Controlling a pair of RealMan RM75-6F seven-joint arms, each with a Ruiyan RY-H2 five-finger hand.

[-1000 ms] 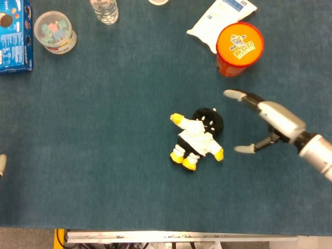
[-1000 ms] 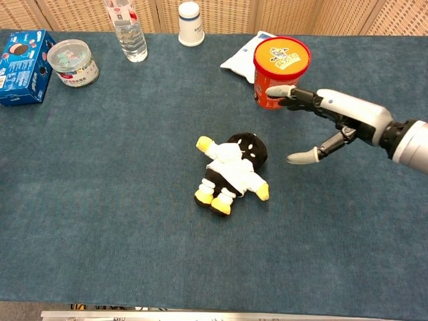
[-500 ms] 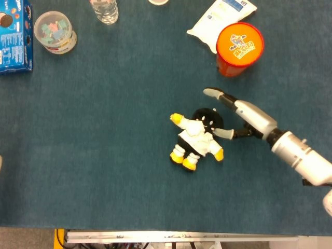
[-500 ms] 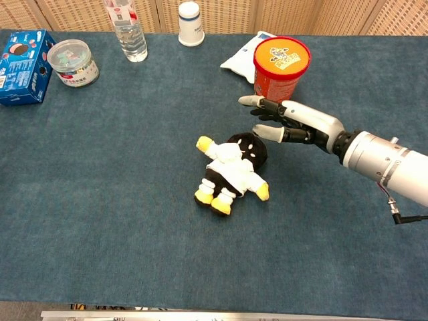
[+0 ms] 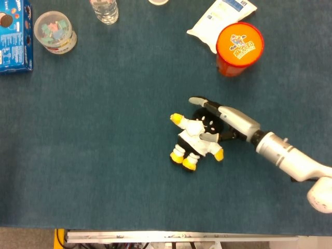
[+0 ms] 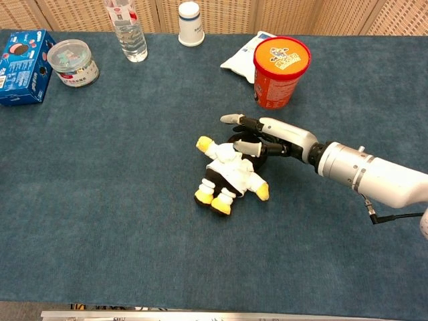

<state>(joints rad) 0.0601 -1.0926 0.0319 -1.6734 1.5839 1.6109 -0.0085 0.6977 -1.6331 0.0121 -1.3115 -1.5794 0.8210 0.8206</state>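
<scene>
The right hand (image 6: 264, 142) is being reached further left than a second ago, its spread fingers (image 5: 198, 100) now open around the plush doll's (image 5: 197, 138) black head, seemingly touching; the doll is lying mid-desk (image 5: 104, 155).

Worktop (image 6: 100, 200) covered in dark teal cloth; plush doll (image 6: 231, 174) with black head, white coat, yellow feet lies near centre; orange tub (image 6: 281, 63) stands upright right of centre, white packet (image 6: 239, 59) touching it behind; blue biscuit box (image 6: 23, 57) far left, clear round tub (image 6: 72, 62) just beside it; water bottle (image 6: 125, 30) and white bottle (image 6: 190, 23) at back edge.
</scene>
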